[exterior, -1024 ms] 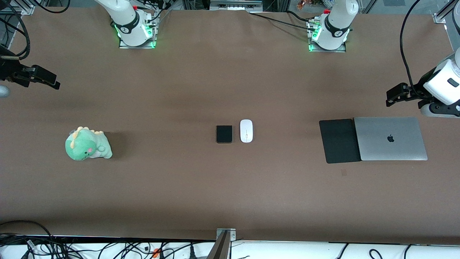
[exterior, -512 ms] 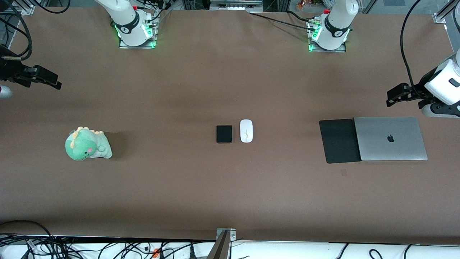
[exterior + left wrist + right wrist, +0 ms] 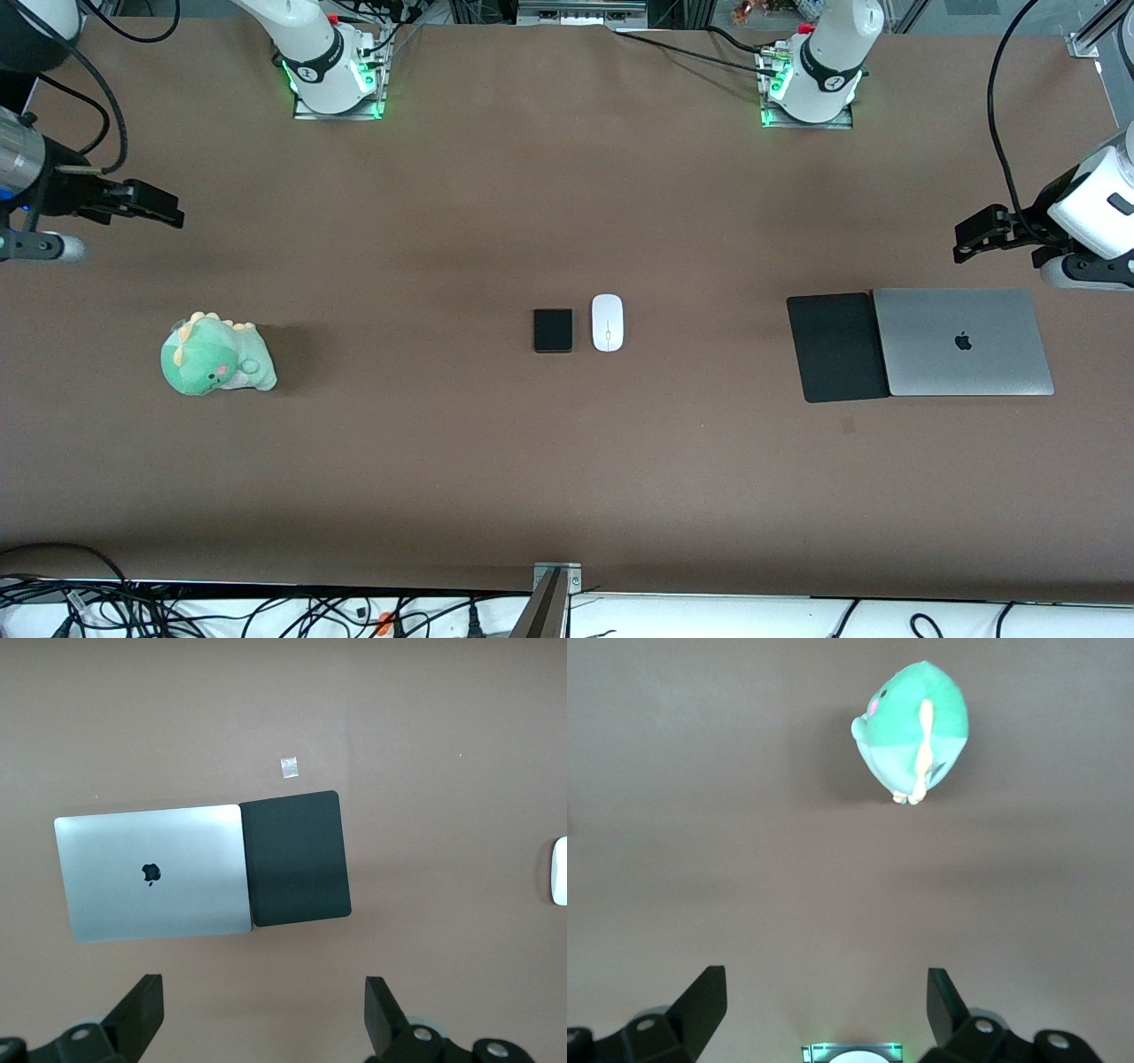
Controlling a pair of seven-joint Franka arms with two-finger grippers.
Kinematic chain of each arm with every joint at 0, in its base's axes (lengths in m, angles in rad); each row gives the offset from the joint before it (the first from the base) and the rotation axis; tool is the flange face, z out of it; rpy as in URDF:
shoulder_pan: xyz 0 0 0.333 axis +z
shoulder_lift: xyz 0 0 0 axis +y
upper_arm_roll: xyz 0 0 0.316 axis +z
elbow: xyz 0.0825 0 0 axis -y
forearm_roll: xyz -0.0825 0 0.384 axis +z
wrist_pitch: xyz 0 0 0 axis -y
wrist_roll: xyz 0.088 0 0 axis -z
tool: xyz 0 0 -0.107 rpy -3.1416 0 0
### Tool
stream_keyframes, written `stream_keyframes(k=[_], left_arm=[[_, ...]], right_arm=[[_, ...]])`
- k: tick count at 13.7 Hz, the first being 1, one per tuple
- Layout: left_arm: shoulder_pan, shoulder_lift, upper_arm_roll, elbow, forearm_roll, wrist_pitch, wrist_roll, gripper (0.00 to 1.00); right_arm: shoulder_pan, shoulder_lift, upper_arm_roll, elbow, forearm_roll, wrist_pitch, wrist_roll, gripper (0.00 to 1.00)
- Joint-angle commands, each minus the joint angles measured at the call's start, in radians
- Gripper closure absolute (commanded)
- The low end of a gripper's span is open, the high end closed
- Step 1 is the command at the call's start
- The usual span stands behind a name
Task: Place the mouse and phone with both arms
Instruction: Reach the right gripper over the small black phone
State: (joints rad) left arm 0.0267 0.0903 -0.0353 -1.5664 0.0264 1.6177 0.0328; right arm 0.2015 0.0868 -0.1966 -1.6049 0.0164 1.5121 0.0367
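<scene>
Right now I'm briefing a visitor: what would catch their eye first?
Likely the green plush dinosaur toward the right arm's end, and the closed silver laptop touching a black mat toward the left arm's end. Mid-table, the small black phone lies beside the white oval mouse.

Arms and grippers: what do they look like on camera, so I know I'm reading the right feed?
White jointed arms with black joint bands, bases lit green. Left gripper and right gripper are black with two fingers. Black cables loop along both arms.
</scene>
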Motion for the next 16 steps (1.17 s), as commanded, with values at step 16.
stream_keyframes(k=[16], left_arm=[[0.002, 0.011, 0.003, 0.023, -0.026, -0.021, 0.022, 0.00]], right_arm=[[0.481, 0.333, -0.001, 0.000, 0.160, 0.512, 0.409, 0.00]])
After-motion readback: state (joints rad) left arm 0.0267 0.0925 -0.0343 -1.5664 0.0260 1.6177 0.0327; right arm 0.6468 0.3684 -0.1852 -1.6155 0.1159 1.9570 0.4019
